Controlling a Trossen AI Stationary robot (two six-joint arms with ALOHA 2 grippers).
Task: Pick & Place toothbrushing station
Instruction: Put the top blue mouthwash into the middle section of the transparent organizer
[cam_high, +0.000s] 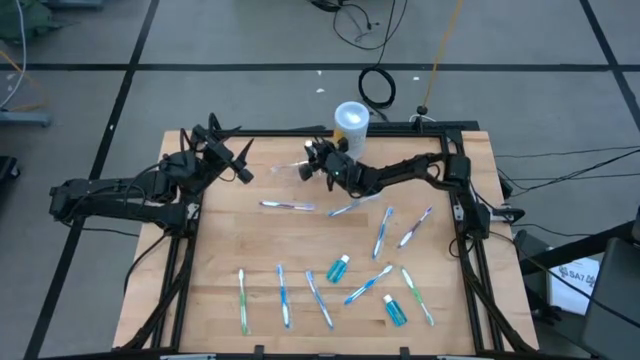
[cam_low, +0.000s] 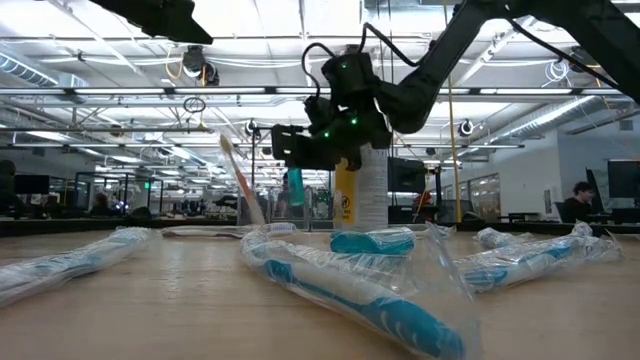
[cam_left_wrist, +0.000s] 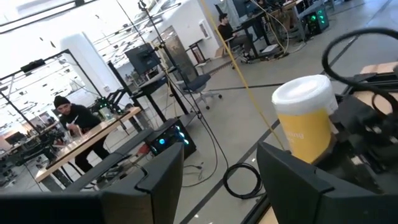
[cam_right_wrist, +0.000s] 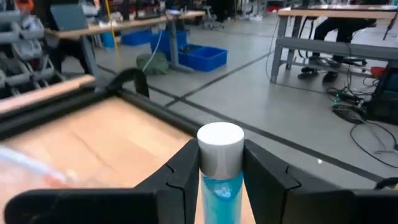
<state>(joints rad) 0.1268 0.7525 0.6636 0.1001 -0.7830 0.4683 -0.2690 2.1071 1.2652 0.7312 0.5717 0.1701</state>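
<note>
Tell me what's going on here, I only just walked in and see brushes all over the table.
The right gripper is shut on a small blue bottle with a white cap and holds it in the air near the clear cup at the back of the table, beside the yellow container. The left gripper is open and empty, raised over the back left corner. Wrapped toothbrushes and two more blue bottles lie spread across the table.

The table (cam_high: 330, 250) is seen whole from above, level and close from its surface in the low view, and outward past each wrist's fingers, the yellow container (cam_high: 351, 122) being shared by high, low and left wrist views.
</note>
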